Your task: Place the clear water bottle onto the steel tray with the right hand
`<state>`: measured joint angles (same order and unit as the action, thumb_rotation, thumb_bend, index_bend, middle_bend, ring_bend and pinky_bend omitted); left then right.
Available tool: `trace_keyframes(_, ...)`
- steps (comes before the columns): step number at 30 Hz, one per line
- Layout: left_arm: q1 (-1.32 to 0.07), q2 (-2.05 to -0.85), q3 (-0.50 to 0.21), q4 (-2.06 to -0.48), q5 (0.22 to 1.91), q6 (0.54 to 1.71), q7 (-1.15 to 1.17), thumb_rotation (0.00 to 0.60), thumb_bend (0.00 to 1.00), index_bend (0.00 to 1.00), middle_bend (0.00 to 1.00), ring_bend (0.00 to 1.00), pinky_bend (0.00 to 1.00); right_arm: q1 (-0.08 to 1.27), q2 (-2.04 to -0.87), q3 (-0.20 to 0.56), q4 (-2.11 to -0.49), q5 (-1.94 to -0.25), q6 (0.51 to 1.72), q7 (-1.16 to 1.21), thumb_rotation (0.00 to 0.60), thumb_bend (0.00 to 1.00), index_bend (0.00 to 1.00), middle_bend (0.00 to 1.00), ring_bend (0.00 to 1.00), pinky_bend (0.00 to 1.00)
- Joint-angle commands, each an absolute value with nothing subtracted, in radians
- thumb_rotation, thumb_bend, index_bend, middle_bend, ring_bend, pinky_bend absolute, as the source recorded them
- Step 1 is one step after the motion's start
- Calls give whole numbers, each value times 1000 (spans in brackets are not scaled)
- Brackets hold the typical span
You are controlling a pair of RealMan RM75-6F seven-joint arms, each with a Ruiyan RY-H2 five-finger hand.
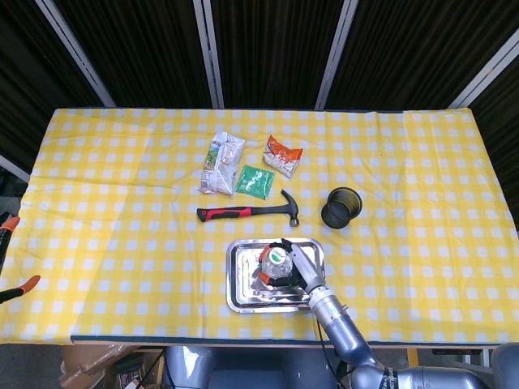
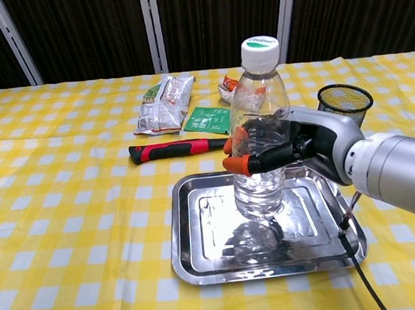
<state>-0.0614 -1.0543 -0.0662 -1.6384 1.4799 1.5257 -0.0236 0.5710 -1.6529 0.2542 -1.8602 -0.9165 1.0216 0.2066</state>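
The clear water bottle [image 2: 256,97], with a white and green cap, stands upright over the middle of the steel tray [image 2: 201,259]. My right hand [image 2: 297,148] grips it around the waist from the right, orange fingertips wrapped across its front. Its base is at or just above the tray floor; I cannot tell whether it touches. From the head view the bottle cap [image 1: 277,258] and right hand [image 1: 298,269] sit over the tray [image 1: 242,279]. My left hand [image 1: 18,288] shows only at the far left edge, off the table, fingers apart and holding nothing.
A red-handled hammer [image 2: 192,147] lies just behind the tray. A black mesh pen cup [image 2: 341,118] stands behind my right forearm. Further back lie a snack bag [image 2: 164,102], a green packet [image 2: 210,119] and an orange packet [image 1: 283,156].
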Motion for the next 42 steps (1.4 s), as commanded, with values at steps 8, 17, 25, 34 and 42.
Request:
trace_keyframes(8, -63, -1058, -66, -1640, 1477, 1522, -13, 600, 190, 47, 0, 0, 0, 526, -1632, 247, -1818, -990, 1005, 300, 600, 1000, 883, 682, 314, 0)
trace_keyframes(17, -66, -1064, -63, -1643, 1480, 1518, 7, 600, 190, 47, 0, 0, 0, 503, -1658, 221, -1752, -1023, 957, 385, 600, 1000, 882, 682, 292, 0)
trace_keyframes(25, -68, -1064, -66, -1640, 1473, 1514, 6, 600, 190, 47, 0, 0, 0, 493, -1672, 215, -1717, -1066, 949, 414, 600, 1000, 880, 681, 278, 0)
trace_keyframes(34, -68, -1067, -64, -1642, 1475, 1516, 14, 600, 190, 47, 0, 0, 0, 491, -1652, 202, -1714, -1114, 926, 422, 600, 547, 589, 483, 106, 0)
trace_keyframes(42, -68, -1068, -63, -1643, 1474, 1514, 20, 600, 190, 47, 0, 0, 0, 516, -1597, 177, -1723, -1172, 824, 460, 600, 256, 106, 147, 0, 0)
